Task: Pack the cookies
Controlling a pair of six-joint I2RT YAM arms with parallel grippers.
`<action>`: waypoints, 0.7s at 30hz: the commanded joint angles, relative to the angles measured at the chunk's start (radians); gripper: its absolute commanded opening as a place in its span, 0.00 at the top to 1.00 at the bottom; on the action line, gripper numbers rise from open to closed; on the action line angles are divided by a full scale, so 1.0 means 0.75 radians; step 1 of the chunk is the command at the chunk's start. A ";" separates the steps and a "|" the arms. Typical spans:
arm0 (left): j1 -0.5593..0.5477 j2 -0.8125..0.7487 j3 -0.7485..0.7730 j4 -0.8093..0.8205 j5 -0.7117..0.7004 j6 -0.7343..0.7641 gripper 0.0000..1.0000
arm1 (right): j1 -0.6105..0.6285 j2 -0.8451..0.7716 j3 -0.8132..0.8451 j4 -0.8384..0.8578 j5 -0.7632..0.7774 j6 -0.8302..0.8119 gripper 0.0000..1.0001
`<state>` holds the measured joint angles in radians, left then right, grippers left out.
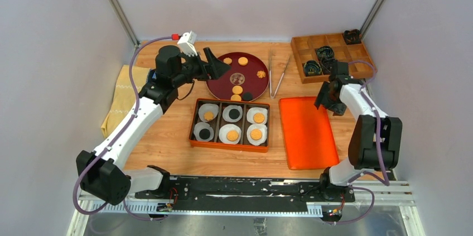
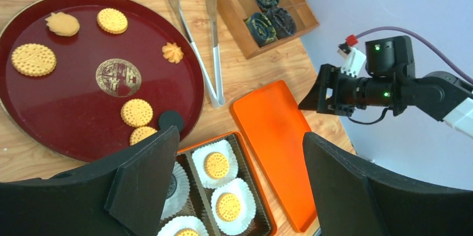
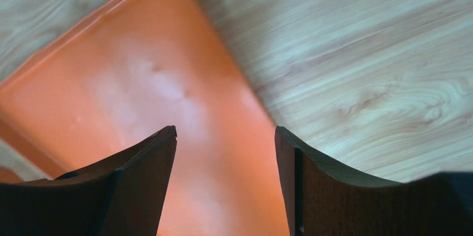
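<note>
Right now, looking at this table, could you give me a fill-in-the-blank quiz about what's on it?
The orange box has ___ paper cups, each holding one cookie. Of these packed cookies, ___ are black. The metal tongs lie between the dark red plate and the ___ divided tray. The right arm's fingers hang open above a flat ___ lid.
Missing words: six; two; wooden; orange.

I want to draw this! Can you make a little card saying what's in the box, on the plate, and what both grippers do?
box: six paper cups, cookies in all: four tan, two black
plate: more cookies, loose, mostly tan
left gripper: open, empty, by the plate's rim
right gripper: open, empty, over the orange lid
tongs: lying beside the plate
</note>
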<state>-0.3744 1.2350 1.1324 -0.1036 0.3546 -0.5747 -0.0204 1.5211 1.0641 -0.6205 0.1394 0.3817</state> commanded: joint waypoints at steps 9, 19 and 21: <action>-0.006 0.060 0.016 -0.017 -0.037 0.036 0.13 | -0.214 0.253 -0.001 0.124 -0.240 -0.065 0.39; -0.006 0.059 0.009 -0.036 -0.031 0.042 0.13 | -0.215 0.336 0.004 0.167 -0.270 -0.063 0.89; -0.006 0.058 0.007 -0.039 -0.033 0.042 0.14 | -0.216 0.330 0.022 0.160 -0.246 -0.073 0.99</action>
<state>-0.3756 1.2804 1.1324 -0.1204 0.3309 -0.5568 -0.1703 1.7317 1.0698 -0.4900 -0.0769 0.3191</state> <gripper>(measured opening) 0.869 0.098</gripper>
